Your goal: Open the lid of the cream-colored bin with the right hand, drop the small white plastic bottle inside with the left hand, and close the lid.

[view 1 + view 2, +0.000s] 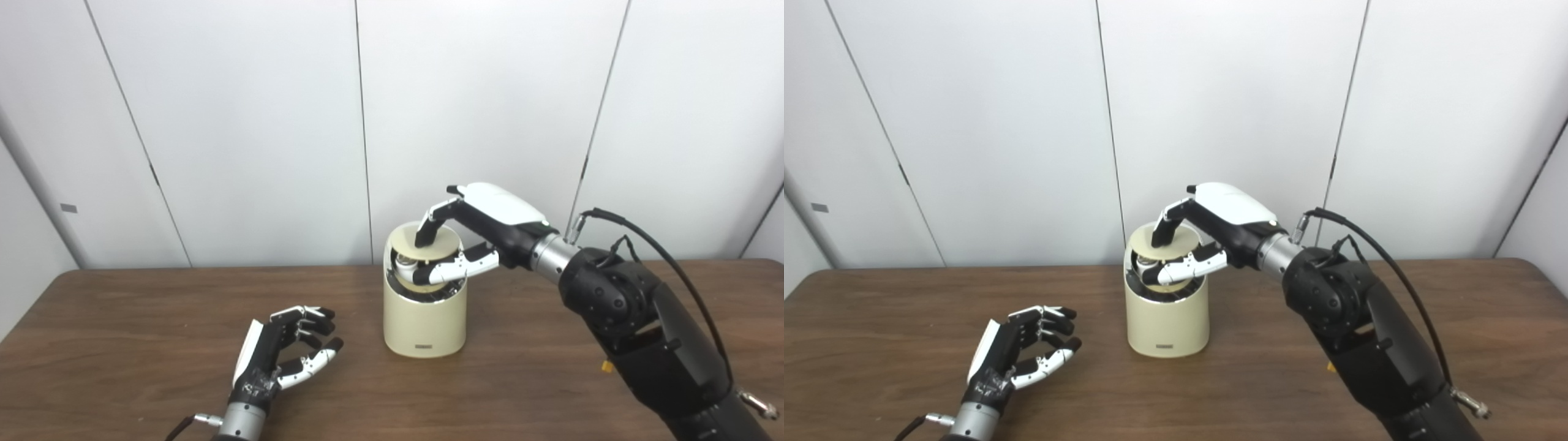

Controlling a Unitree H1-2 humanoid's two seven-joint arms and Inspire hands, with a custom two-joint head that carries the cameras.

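A cream-colored bin (424,312), a short upright cylinder, stands on a brown wooden table (122,318) with white wall panels (245,122) behind it. The bin's round lid (436,244) is tilted, its near edge raised above the bin's rim so a dark gap shows beneath. The right hand (474,229) reaches to the bin from the right; its dark fingertips (424,234) press down on top of the lid while its white thumb (456,266) lies under the lid's front edge, clear of it. In the gap beneath the lid a small white rounded shape with a grey rim shows, possibly the small white plastic bottle (405,264), though the view there is too cramped to be sure. The left hand (283,355) rests on the table well to the left of the bin and nearer the camera, palm turned toward the bin, fingers loosely curled and apart, holding nothing
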